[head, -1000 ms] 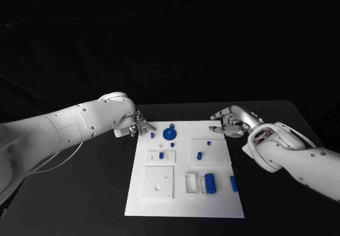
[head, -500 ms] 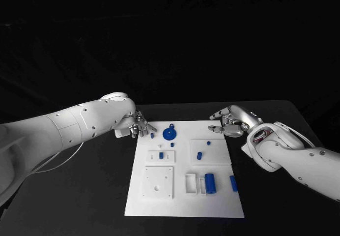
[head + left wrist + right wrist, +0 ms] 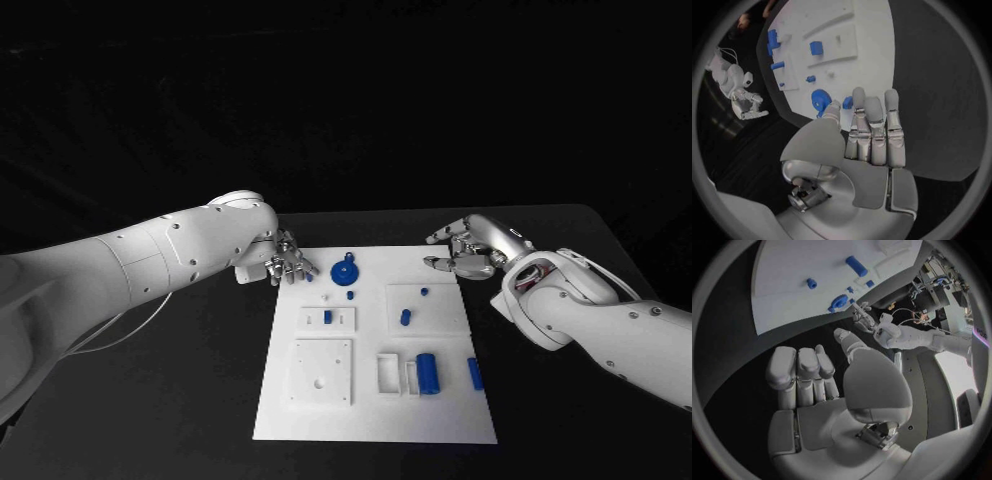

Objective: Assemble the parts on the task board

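Observation:
The white task board (image 3: 375,400) lies mid-table with several blue parts on it. A round blue disc (image 3: 345,272) sits near its far-left corner; the left wrist view shows the disc (image 3: 820,98) with a small blue piece (image 3: 847,103) beside it. My left hand (image 3: 286,262) reaches over that corner with straight fingers (image 3: 873,125), the small piece between the thumb and index fingertips, holding nothing. My right hand (image 3: 469,250) hovers at the far-right corner, fingers loosely bent, and is empty. A blue cylinder (image 3: 427,366) lies near the front.
More blue parts: a peg (image 3: 426,291), a piece (image 3: 405,317) on the right middle plate, one (image 3: 327,316) in the small left plate, one (image 3: 476,373) by the right edge. A white square block (image 3: 323,370) stands front left. Black table surrounds the board.
My left hand has edged right, so its fingers now reach over the board's far-left corner toward the small blue piece. The right hand has stayed put.

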You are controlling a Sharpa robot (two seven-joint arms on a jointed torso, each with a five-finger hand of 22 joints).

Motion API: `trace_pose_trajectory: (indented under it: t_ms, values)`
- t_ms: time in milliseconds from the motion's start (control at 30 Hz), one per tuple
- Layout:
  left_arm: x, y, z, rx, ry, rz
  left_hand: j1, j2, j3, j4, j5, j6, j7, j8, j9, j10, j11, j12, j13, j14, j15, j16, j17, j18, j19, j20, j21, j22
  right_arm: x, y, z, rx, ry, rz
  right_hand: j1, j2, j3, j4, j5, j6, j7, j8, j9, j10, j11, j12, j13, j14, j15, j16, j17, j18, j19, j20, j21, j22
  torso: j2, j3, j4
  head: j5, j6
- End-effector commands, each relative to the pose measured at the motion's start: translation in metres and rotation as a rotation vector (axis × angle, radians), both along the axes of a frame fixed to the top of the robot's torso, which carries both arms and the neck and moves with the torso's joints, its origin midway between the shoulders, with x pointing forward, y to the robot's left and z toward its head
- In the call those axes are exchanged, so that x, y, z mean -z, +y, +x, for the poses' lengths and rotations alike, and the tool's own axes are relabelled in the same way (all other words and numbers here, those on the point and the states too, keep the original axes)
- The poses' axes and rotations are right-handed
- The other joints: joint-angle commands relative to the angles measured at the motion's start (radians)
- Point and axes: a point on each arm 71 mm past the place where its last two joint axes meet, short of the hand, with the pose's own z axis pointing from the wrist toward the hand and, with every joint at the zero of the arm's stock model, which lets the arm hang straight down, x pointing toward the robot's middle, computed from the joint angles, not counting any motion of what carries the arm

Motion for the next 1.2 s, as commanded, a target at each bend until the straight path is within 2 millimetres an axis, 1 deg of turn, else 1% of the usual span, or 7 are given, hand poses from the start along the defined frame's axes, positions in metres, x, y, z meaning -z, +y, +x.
trace_pose_trajectory:
  t_ms: [33,100,133,467,600,867,1200]
  values:
    - [0.0017,-0.0043,-0.0012,0.025,0.020,-0.018,0.005,0.008,0.001,-0.010,0.006,0.008,-0.002,-0.001,-0.002,0.037,0.006,0.003,-0.001,-0.009,-0.001,0.004,-0.001,-0.007,-0.004,0.004,0.003,0.020,0.0002,0.0016,-0.0004,-0.012,0.000,-0.007,-0.010,-0.001,0.003,-0.001,0.006,0.000,0.004,-0.004,-0.002,-0.003,-0.001,-0.005,-0.001,0.000,0.000,-0.004,0.000,0.010,0.043,0.003,0.000,0.140,0.000,0.0002,0.0003,-0.001,-0.001]
    - [0.0020,-0.0046,-0.0013,0.026,0.021,-0.020,0.008,0.011,0.002,-0.013,0.006,0.008,-0.002,-0.001,-0.002,0.037,0.006,0.003,-0.001,-0.009,-0.001,0.004,-0.001,-0.007,-0.004,0.004,0.003,0.021,0.0002,0.0017,-0.0004,-0.012,0.001,-0.007,-0.010,-0.001,0.003,-0.001,0.006,0.000,0.004,-0.004,-0.002,-0.003,-0.001,-0.005,-0.001,0.000,0.000,-0.004,0.000,0.010,0.043,0.003,0.000,0.140,0.000,0.0002,0.0002,-0.002,-0.002]
    - [0.0021,-0.0048,-0.0013,0.027,0.021,-0.020,0.005,0.016,-0.001,-0.023,0.007,0.010,-0.003,-0.001,-0.006,0.037,0.006,0.004,-0.001,-0.009,-0.001,0.005,-0.001,-0.007,-0.005,0.004,0.004,0.020,0.0002,0.0017,-0.0004,-0.012,0.001,-0.007,-0.010,-0.001,0.004,-0.001,0.007,0.000,0.004,-0.004,-0.002,-0.003,-0.001,-0.005,-0.001,0.000,0.000,-0.004,0.000,0.010,0.043,0.002,0.000,0.140,0.000,0.0002,0.0002,-0.002,-0.002]
    - [0.0018,-0.0052,-0.0003,0.017,0.005,-0.032,0.014,0.033,0.007,-0.033,0.009,0.010,-0.003,-0.002,-0.008,0.039,0.006,0.005,-0.002,-0.008,-0.002,0.005,-0.002,-0.007,-0.004,0.003,0.006,0.021,0.0004,0.0021,-0.0002,-0.013,0.001,-0.008,-0.011,-0.001,0.006,-0.003,0.012,0.001,0.004,-0.004,-0.002,-0.003,-0.002,-0.005,0.000,0.000,-0.001,-0.003,0.001,0.010,0.043,0.002,0.001,0.140,0.000,0.0002,-0.0003,-0.002,-0.001]
    - [0.0013,-0.0040,0.0007,0.008,-0.005,-0.037,0.011,0.034,0.005,-0.032,0.009,0.010,-0.003,-0.001,-0.009,0.039,0.006,0.006,-0.002,-0.007,-0.002,0.005,-0.002,-0.007,-0.003,0.003,0.007,0.021,0.0005,0.0020,-0.0001,-0.013,0.002,-0.009,-0.011,-0.002,0.007,-0.004,0.015,0.001,0.004,-0.004,-0.002,-0.003,-0.002,-0.005,-0.001,0.000,-0.001,-0.004,0.000,0.010,0.043,0.002,0.000,0.140,0.000,-0.0005,0.0005,-0.003,-0.002]
    - [0.0009,-0.0023,0.0014,-0.003,-0.011,-0.041,0.012,0.041,0.008,-0.032,0.014,0.012,-0.004,-0.001,-0.009,0.039,0.005,0.007,-0.002,-0.006,-0.003,0.005,-0.002,-0.007,-0.003,0.003,0.008,0.021,0.0010,0.0025,0.0004,-0.014,0.005,-0.010,-0.012,-0.002,0.008,-0.006,0.019,0.001,0.004,-0.004,-0.002,-0.004,-0.002,-0.005,-0.001,0.000,-0.001,-0.003,0.000,0.009,0.043,0.002,0.000,0.140,0.001,-0.0002,0.0005,-0.004,-0.002]
    - [0.0006,-0.0013,0.0020,-0.009,-0.015,-0.044,0.022,0.047,0.015,-0.042,0.026,0.016,-0.007,0.000,-0.007,0.039,0.004,0.007,-0.002,-0.005,-0.003,0.005,-0.002,-0.007,-0.003,0.002,0.010,0.021,0.0014,0.0030,0.0007,-0.015,0.006,-0.014,-0.014,-0.002,0.012,-0.008,0.026,0.001,0.003,-0.004,-0.002,-0.003,-0.002,-0.005,0.000,0.000,-0.001,-0.004,0.000,0.009,0.043,0.002,0.001,0.140,0.001,-0.0002,-0.0001,-0.004,-0.004]
